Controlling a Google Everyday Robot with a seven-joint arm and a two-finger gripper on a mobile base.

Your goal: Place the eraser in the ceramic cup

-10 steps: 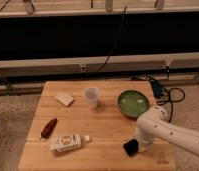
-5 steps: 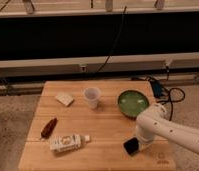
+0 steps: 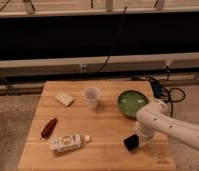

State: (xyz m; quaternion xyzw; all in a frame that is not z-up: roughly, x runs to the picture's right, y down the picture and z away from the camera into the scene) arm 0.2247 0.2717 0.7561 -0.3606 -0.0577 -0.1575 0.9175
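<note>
Standing far-centre: ceramic cup (image 3: 92, 96), upright on the table (image 3: 105, 127).
Near right: eraser (image 3: 130, 144), well apart from the cup.
Beside it: gripper (image 3: 137, 140), seemingly clamped on the eraser's right end.
Risk: the end-held eraser may swing, clip the rim and topple the cup.

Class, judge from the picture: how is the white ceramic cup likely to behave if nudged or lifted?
The ceramic cup tapers to a narrow base, so a sideways nudge near its rim may tip it. It looks rigid and smooth, probably slippery and chippable. The gripper, shut on the eraser at the table's front right, is apart from it.
</note>
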